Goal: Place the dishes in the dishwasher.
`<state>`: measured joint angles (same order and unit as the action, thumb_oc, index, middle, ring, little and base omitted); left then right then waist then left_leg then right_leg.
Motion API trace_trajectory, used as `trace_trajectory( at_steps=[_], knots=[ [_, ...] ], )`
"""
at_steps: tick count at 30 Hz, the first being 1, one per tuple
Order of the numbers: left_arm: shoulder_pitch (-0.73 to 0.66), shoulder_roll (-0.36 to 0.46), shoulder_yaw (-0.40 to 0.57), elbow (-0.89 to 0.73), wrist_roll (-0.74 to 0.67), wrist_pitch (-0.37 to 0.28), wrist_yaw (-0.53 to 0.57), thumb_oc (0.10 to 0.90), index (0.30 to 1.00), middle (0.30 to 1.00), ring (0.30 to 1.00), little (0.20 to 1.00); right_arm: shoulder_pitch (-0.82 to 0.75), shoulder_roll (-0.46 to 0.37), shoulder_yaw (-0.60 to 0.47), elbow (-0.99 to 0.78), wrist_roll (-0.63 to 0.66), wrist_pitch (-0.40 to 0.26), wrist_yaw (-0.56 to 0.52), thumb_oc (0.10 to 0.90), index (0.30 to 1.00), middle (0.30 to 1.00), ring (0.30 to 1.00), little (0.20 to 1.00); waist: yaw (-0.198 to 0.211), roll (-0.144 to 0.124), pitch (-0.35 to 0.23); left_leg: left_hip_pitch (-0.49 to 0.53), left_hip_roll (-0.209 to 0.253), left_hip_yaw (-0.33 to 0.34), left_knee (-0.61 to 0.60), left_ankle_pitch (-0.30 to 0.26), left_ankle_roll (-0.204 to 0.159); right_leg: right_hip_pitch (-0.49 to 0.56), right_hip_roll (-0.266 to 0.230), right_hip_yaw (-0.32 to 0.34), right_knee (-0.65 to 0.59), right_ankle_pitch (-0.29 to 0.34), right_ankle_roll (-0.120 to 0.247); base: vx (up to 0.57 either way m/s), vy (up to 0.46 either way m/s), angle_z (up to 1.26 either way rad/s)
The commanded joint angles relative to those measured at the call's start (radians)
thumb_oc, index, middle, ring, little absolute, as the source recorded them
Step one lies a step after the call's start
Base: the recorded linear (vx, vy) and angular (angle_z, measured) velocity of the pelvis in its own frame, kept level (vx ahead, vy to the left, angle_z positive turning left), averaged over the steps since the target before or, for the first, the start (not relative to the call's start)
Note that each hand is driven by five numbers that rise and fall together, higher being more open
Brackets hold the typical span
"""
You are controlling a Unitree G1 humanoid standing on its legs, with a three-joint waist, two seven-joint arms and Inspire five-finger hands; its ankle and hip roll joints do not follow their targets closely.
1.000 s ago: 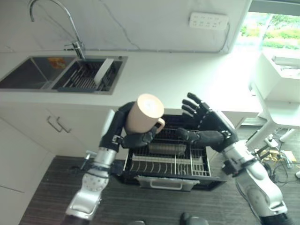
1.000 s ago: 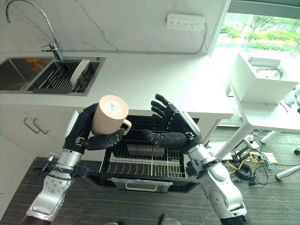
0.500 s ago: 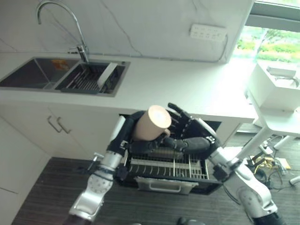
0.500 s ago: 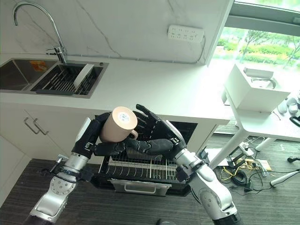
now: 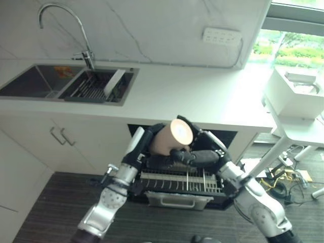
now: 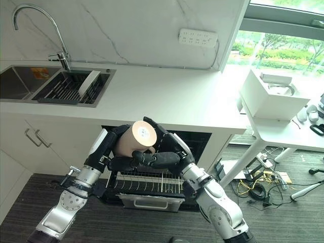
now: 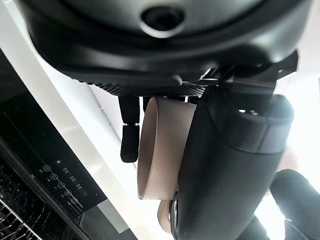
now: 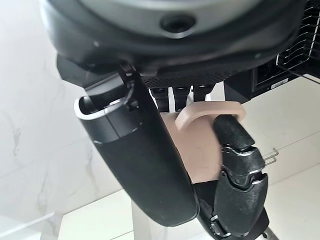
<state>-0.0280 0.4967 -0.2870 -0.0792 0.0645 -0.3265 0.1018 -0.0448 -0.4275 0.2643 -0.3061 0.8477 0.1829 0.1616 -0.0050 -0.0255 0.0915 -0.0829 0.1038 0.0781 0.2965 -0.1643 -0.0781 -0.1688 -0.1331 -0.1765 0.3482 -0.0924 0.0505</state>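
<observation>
Only one hand was wrapped round the beige mug: left hand gripping its body, right hand still open beside it, above the pulled-out dishwasher rack (nearly empty). Nothing looked placed yet; one white dish waited in the sink.

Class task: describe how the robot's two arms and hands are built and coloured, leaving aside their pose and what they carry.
Both arms are silver-grey, made of rounded segments with ribbed joint rings near the wrists. Each forearm wears a white panel over a black casing. The left hand and right hand are dark, with jointed black fingers and a thick thumb; their palms have a finely textured strip.
</observation>
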Motion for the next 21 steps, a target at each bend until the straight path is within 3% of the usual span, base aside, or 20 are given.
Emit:
trace_trajectory(
  at_steps=[1, 12, 21],
  knots=[
    [-0.151, 0.015, -0.008, -0.067, 0.035, -0.113, 0.066, 0.4, 0.3, 0.3, 0.3, 0.3, -0.126, 0.037, -0.007, -0.07, 0.075, -0.057, -0.005, 0.8, 0.9, 0.9, 0.9, 0.9, -0.012, 0.0, -0.03, 0.019, 0.05, 0.027, 0.003, -0.041, -0.012, 0.068, -0.028, 0.052, -0.048, -0.043, 0.102, 0.0, 0.0, 0.0],
    [-0.18, 0.027, -0.055, -0.065, 0.112, -0.119, 0.094, 0.4, 0.3, 0.3, 0.3, 0.3, -0.155, 0.055, 0.028, -0.055, 0.142, -0.008, -0.11, 0.8, 0.9, 0.9, 0.9, 0.9, -0.014, 0.002, -0.033, 0.02, 0.051, 0.034, 0.003, -0.041, -0.01, 0.067, -0.025, 0.057, -0.048, -0.042, 0.101, 0.0, -0.002, -0.01],
    [-0.197, 0.037, -0.088, -0.066, 0.147, -0.118, 0.106, 0.4, 0.3, 0.3, 0.3, 0.3, -0.17, 0.063, 0.042, -0.048, 0.169, -0.005, -0.155, 0.8, 0.9, 0.9, 0.9, 0.9, -0.016, 0.004, -0.035, 0.019, 0.05, 0.035, 0.003, -0.042, -0.009, 0.067, -0.025, 0.06, -0.048, -0.044, 0.102, 0.0, 0.0, 0.0]
  ],
)
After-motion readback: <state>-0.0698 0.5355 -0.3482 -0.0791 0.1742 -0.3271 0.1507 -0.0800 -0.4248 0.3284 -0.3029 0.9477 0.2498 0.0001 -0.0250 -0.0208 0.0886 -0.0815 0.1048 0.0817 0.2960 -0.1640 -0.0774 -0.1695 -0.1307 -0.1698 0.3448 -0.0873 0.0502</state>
